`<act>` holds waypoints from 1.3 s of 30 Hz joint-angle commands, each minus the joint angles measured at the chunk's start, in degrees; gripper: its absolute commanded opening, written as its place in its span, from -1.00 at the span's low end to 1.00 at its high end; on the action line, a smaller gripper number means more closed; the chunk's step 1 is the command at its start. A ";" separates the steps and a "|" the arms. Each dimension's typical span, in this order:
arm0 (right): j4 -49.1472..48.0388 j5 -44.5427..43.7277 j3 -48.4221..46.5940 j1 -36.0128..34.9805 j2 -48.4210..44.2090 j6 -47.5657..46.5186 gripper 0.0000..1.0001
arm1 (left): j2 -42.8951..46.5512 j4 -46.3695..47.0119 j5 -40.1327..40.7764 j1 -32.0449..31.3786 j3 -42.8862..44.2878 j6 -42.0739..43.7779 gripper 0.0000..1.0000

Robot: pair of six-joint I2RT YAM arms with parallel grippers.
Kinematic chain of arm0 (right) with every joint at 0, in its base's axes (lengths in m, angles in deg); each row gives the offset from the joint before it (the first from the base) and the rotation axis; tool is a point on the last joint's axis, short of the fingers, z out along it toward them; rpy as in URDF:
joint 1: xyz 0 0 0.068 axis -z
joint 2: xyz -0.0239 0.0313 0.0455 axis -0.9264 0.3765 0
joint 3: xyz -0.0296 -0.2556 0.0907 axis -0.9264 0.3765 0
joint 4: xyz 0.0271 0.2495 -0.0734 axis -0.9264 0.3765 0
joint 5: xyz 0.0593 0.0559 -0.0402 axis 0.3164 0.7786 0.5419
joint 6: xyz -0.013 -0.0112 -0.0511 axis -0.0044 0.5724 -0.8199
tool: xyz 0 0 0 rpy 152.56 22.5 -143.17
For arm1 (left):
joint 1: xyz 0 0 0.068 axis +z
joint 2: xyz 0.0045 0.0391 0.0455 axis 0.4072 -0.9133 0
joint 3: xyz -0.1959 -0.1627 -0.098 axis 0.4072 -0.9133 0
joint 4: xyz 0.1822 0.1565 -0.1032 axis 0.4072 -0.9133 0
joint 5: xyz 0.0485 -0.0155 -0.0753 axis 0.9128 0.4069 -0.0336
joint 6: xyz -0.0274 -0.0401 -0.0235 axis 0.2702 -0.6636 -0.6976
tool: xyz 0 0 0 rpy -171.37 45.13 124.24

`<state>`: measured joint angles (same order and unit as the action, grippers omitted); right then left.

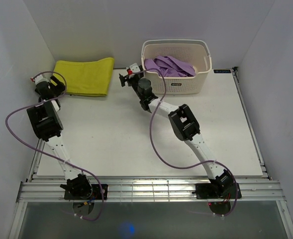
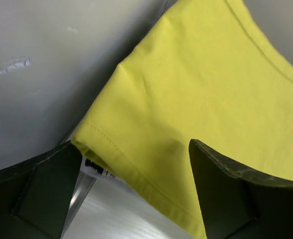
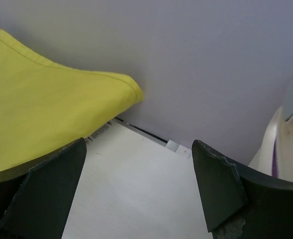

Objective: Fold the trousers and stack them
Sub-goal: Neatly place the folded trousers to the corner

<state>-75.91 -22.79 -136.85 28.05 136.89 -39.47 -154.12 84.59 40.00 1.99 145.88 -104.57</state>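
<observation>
Yellow trousers (image 1: pixel 85 76) lie folded, your left gripper (image 2: pixel 134 169) open over their corner. Send your open right gripper (image 3: pixel 139 169) into the basket (image 1: pixel 186 85) for the purple pair (image 1: pixel 168 65).

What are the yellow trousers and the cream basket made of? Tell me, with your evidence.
Folded yellow trousers: woven cloth, probably cotton, matte, with stitched hems and soft creases. Cream perforated laundry basket: likely moulded plastic, smooth, with a regular grid of holes and a rigid rim.

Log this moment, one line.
yellow trousers: folded, far left | purple garment: in basket | left gripper: open, at yellow trousers | right gripper: open, empty
</observation>
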 commanded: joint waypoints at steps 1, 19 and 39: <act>-3.51 0.18 4.51 -1.12 -13.34 -0.68 0.80 | 5.59 -13.85 0.90 1.05 3.21 -0.01 0.96; 51.08 3.69 39.15 -0.42 -69.49 -4.29 0.80 | 42.65 -65.97 -16.22 4.39 -4.69 27.04 0.96; 82.45 25.81 73.16 39.82 -112.15 7.04 0.80 | 54.02 -76.20 -16.68 -33.23 -15.06 22.93 0.96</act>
<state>5.33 -3.60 -65.20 62.96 26.86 -36.80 -100.57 9.32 22.69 -31.60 133.49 -78.87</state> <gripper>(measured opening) 0.903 0.972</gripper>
